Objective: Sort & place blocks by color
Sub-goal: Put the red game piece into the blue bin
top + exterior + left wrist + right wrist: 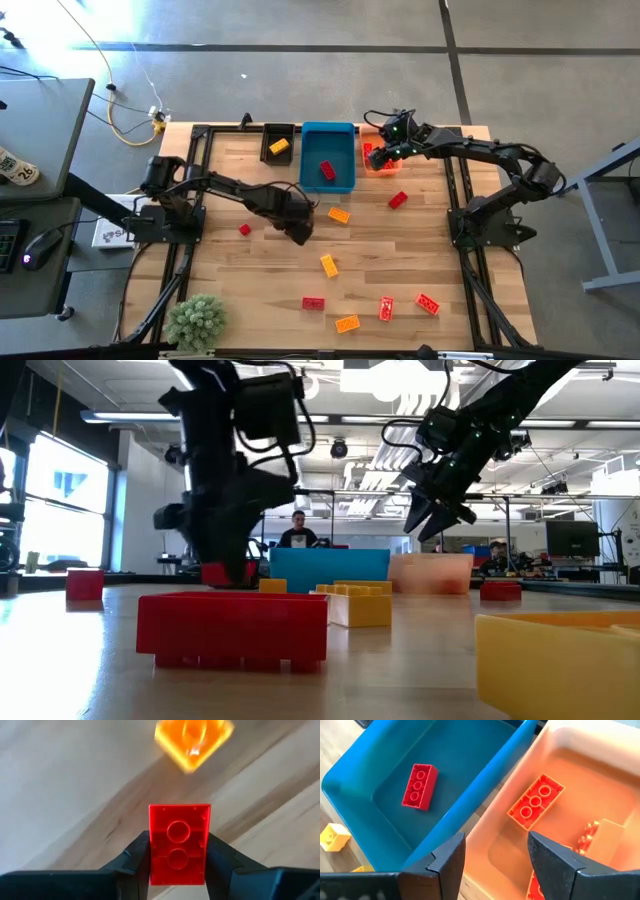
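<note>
Between L fingers: red block [179,844], underside up w/ two round sockets showing, a dark pad pressed to each long side.
L gripper [298,232]: clamped on that red block, low at table [400,260] centre; low view shows it lifting away from the wood w/ red at its tip.
Just past L fingertips: orange block [194,739], blurred, lying on the wood, apart from the held one.
R gripper [496,857]: fingers apart, nothing between them, hanging over the seam where blue bin [470,780] meets orange bin [580,770].
Beyond R fingers, blue side: one red block [420,786], underside up w/ three round sockets, flat on the bin floor.
Beyond R fingers, orange side: red block [536,801] w/ three round sockets up, tilted; more pieces close to the R finger, partly hidden.
Outside blue bin, off R gripper's blue side: yellow block [332,836] on the wood.
Black bin [278,143]: next to blue bin, far from R fingers; holds a yellow block.
Loose blocks on table, well away from both grippers: red, orange, yellow ones scattered twd the near edge, plus one red near L arm and one red below orange bin.
Table corner: small green plant [196,322].
Bkgd, low view: a person [297,530] seated behind the bins.
</note>
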